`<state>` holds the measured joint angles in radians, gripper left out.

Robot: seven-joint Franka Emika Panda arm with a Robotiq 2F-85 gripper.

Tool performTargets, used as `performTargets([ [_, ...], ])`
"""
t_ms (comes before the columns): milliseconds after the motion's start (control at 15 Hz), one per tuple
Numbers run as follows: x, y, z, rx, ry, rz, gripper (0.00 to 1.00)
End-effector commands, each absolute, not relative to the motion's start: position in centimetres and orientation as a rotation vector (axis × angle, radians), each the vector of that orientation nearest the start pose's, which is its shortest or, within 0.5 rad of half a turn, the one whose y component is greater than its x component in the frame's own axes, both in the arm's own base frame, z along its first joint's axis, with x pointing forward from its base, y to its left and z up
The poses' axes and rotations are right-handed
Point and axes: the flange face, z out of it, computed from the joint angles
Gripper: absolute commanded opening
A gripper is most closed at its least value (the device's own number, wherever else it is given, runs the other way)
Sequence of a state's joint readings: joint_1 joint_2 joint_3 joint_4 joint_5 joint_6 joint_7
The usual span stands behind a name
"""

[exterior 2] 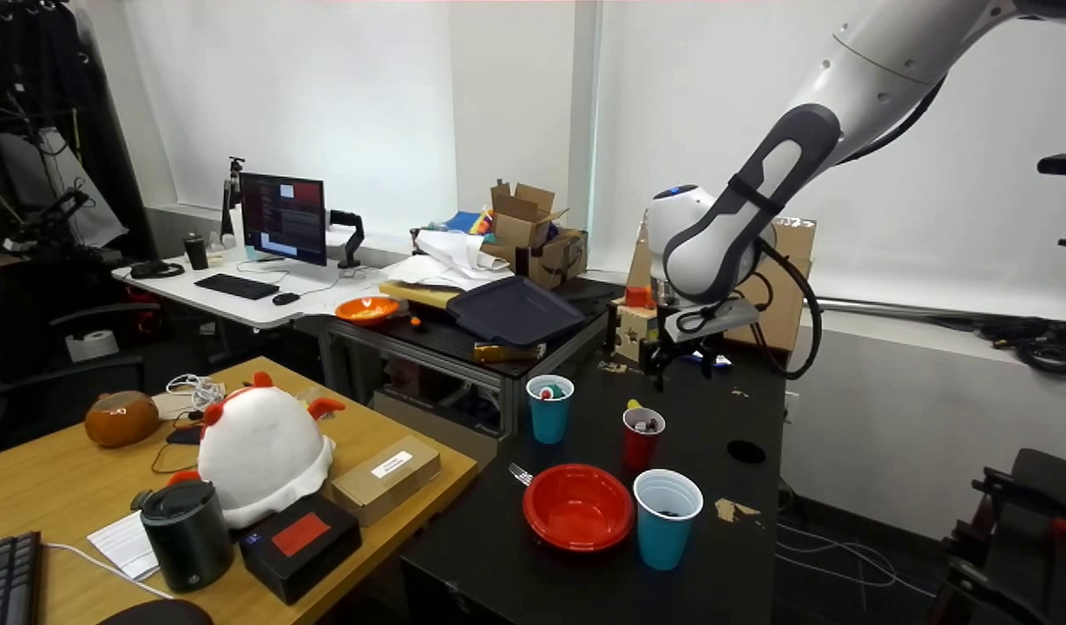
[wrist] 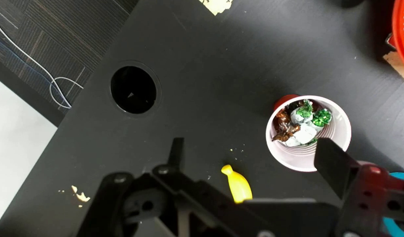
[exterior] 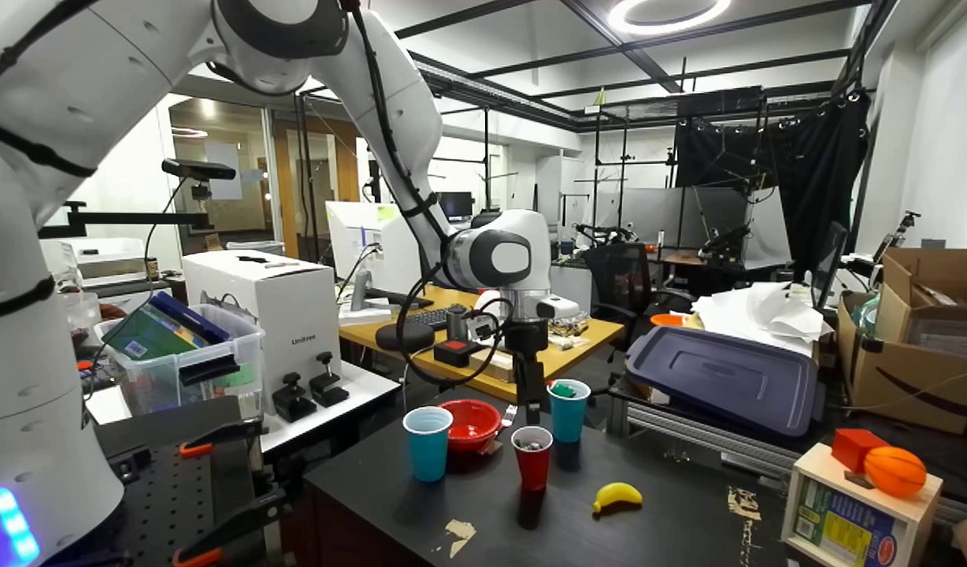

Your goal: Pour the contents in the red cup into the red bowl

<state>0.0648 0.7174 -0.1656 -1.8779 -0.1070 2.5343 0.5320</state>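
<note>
The red cup (exterior: 533, 466) stands upright on the black table, and it also shows in an exterior view (exterior 2: 639, 447). In the wrist view the red cup (wrist: 299, 160) shows a white inside holding several wrapped candies, brown, white and green. The red bowl (exterior: 469, 435) looks empty in an exterior view (exterior 2: 578, 512); only its edge shows in the wrist view (wrist: 403, 33). My gripper (wrist: 251, 149) is open with nothing between its fingers, above the table. It also shows in both exterior views (exterior: 528, 386) (exterior 2: 679, 369). In the wrist view its right finger overlaps the cup's rim; they look apart.
A blue cup (exterior: 428, 447) stands beside the bowl; a blue cup (exterior: 568, 413) with things inside stands behind the red cup. A yellow toy banana (wrist: 237, 186) lies near the red cup. A fork (exterior 2: 521, 474) lies by the bowl. A wooden box (exterior: 853, 504) stands farther along.
</note>
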Motion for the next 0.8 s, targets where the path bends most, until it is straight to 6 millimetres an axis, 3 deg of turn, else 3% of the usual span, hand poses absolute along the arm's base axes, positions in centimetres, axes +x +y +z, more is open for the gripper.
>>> performTargets([
  [0, 62.5, -6.7, 11.0, -3.165, 0.919, 0.035, 1.0],
  [400, 62.0, -6.6, 7.7, -3.062, 0.981, 0.11, 1.0],
  [733, 61.9, -8.0, 6.2, -3.073, 1.032, 0.12, 1.0],
])
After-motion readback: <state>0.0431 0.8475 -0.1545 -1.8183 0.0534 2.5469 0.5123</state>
